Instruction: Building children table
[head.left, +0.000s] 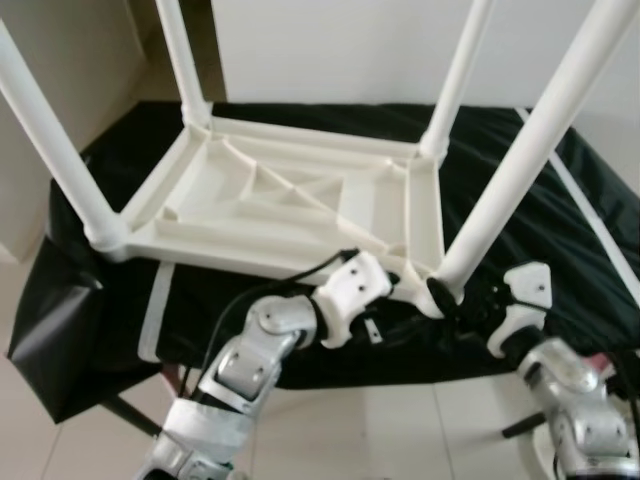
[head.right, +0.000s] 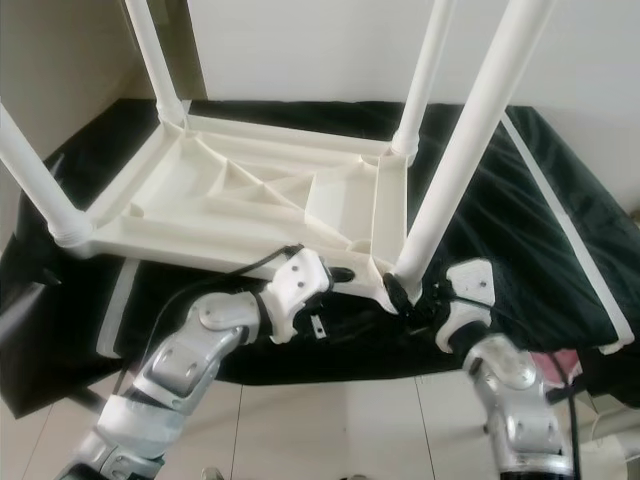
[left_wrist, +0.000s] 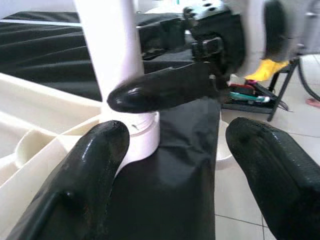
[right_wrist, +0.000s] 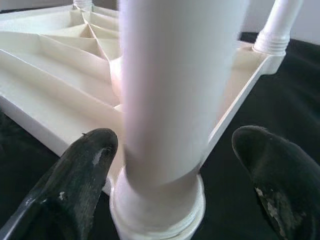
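A white plastic children's table (head.left: 300, 200) lies upside down on a black cloth, with all its legs pointing up. The near right leg (head.left: 520, 160) stands in its corner socket (head.left: 440, 272). My right gripper (head.left: 460, 298) is open astride the base of that leg (right_wrist: 175, 75), one finger (right_wrist: 80, 170) on each side with a gap. My left gripper (head.left: 405, 285) is open at the same corner from the left, and its fingers (left_wrist: 95, 160) point at the socket. One right finger (left_wrist: 160, 92) lies against the leg (left_wrist: 112, 50) in the left wrist view.
The black cloth (head.left: 520, 230) covers a low work surface, with white strips (head.left: 590, 220) lying across it at the right and left. Pale tiled floor (head.left: 400, 430) runs along the near side. A stand with yellow and red items (left_wrist: 262, 75) sits on the floor.
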